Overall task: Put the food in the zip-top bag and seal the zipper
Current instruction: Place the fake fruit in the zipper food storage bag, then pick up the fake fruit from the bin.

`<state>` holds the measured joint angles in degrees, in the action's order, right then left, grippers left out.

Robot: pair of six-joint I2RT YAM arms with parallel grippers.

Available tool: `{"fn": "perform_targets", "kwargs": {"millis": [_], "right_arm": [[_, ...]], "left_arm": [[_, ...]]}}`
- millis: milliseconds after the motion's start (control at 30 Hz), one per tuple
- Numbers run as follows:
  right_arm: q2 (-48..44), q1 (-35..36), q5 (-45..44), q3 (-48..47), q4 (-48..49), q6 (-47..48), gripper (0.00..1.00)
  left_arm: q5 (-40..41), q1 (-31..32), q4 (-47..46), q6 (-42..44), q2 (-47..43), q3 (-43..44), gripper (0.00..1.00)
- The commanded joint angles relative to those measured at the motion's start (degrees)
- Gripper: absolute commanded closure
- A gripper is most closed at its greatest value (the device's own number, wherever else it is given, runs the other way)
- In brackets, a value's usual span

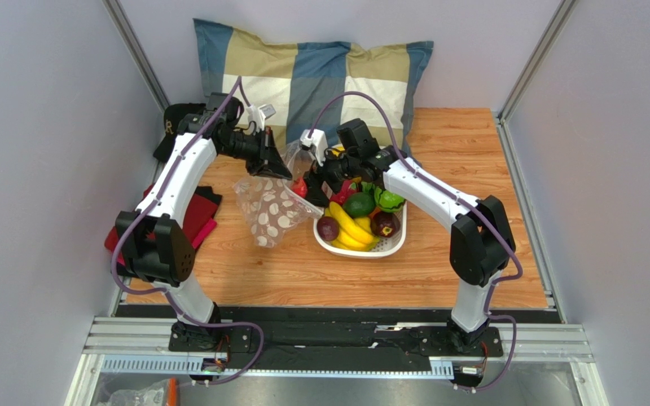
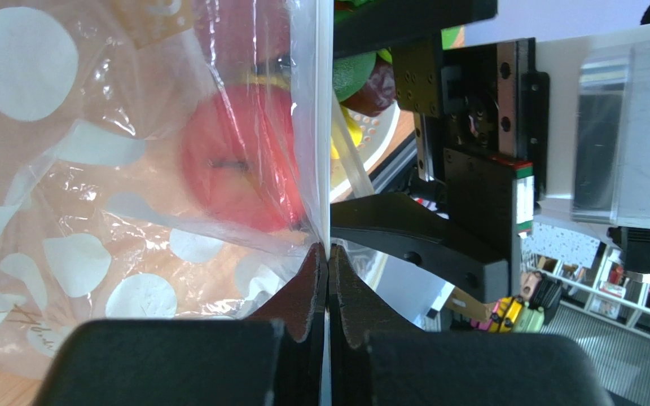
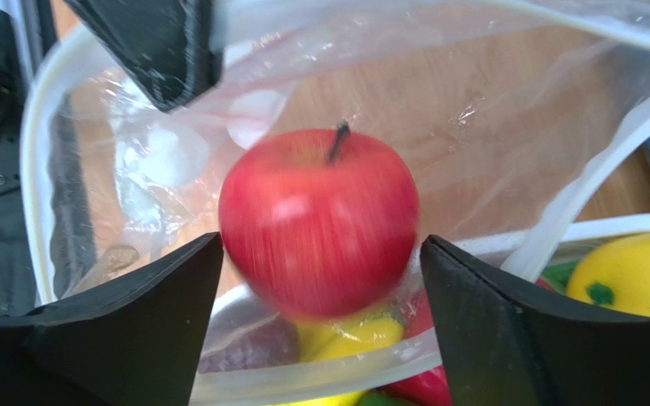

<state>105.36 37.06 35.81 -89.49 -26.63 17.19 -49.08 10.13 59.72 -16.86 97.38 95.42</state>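
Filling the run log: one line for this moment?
left gripper shut on zip-top bag rim | right gripper open at bag mouth | red apple blurred between its jaws, likely dropping | bag unsealed

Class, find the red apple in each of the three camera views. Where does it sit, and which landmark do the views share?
Top external: red apple, small, just left of centre, between the zip-top bag and the white basket.
Left wrist: apple left of centre, seen through the bag's clear plastic.
Right wrist: apple at centre, blurred, between the right tool's open fingers.
Shared landmark: the spotted zip-top bag, in all three views.
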Motion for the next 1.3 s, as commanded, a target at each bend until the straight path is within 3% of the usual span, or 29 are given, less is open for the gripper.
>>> {"fn": "perform_targets", "kwargs": {"millis": [0,133,233,533,767,1000,1267], "right_arm": [[-4.11,0.47,-5.04,-0.33,-1.49,6.45,0.05],[-6.04,0.3,-12.49,1.51,-5.79,12.86,0.0],[-6.66,-0.58,-12.79,2.57,-9.39,15.33,0.0],[-17.11,-4.01,-2.07,5.11,-8.7,5.31,0.0],[-24.41,-9.18,-3.99,7.05,-12.73,4.78,0.0],[-22.13,-18.25,-9.87,7.49,-25.03,14.53,0.0],[-18.88,-19.22,-16.83,8.28,-24.96,12.96,0.0]], "left_arm": [[-2.87,0.06,-1.36,-0.63,-2.9,1.79,1.0],[-1.99,-0.11,-0.93,-0.1,-3.16,3.19,1.0],[0.12,-0.02,0.13,0.86,-3.25,4.78,1.0],[3.11,0.15,-2.51,-0.8,-1.5,2.67,1.0],[3.2,0.24,-4.61,-2.21,-0.35,1.44,1.0],[3.46,0.42,-5.06,-2.47,-0.09,1.26,1.0],[4.08,0.42,-5.14,-2.65,0.26,1.09,1.0]]}}
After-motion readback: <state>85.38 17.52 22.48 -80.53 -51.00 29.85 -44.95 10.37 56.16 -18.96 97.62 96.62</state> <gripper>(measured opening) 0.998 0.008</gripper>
